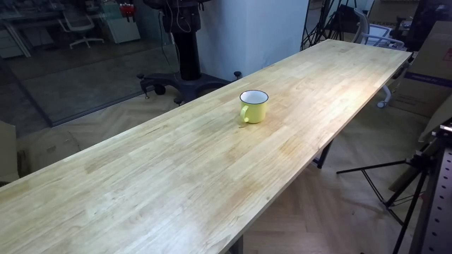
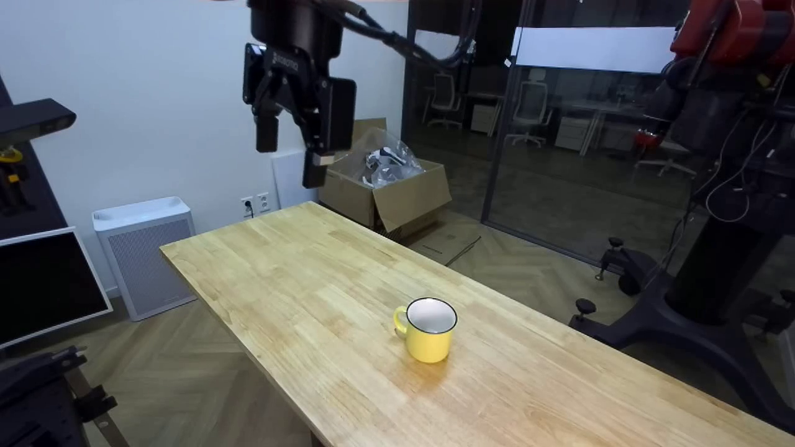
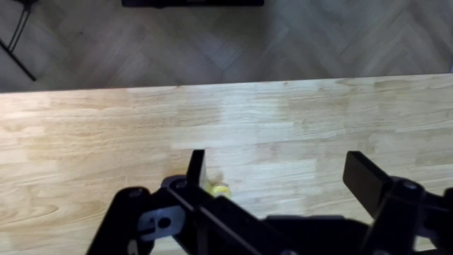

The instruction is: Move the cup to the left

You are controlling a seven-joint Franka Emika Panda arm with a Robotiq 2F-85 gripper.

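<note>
1. Hanging above the table [image 2: 310,292], the gripper [image 2: 290,152] points its fingers [image 2: 267,133] downward, spread wide apart.
2. In the wrist view, a broad gap separates the two fingertips [image 3: 364,180]; wood of the tabletop shows through this gap, well below.
3. Below the gripper, the cup [image 2: 428,338] stands upright on the table, well apart from the fingers.
4. In the wrist view, the cup appears just beside one finger in the picture, on the side facing the gap. A small yellow part shows; that finger hides the rest.
5. In both exterior views, the cup has a yellow body, a white inside and a dark rim. In an exterior view, its handle [image 2: 397,318] points to the side of the picture where the gripper hangs.
6. Above the fingers, a dark cable [image 2: 394,40] curves out to one side.
7. Behind the gripper is a pale wall [image 2: 155,112] with a power socket [image 2: 263,202], lower in the picture than the fingertips.
8. Behind and lower than the gripper, a cardboard box [image 2: 410,202] has its flaps spread and holds clear plastic [image 2: 394,171].
9. Lower than the gripper, in front of the wall, a white appliance [image 2: 152,261] with a grille stands on the floor [image 2: 186,379].
10. Well apart from the gripper, a dark wheeled stand [image 2: 702,292] is beside the table.
11. Ahead of the fingertips in the wrist view, the floor shows beyond the table edge.
</note>
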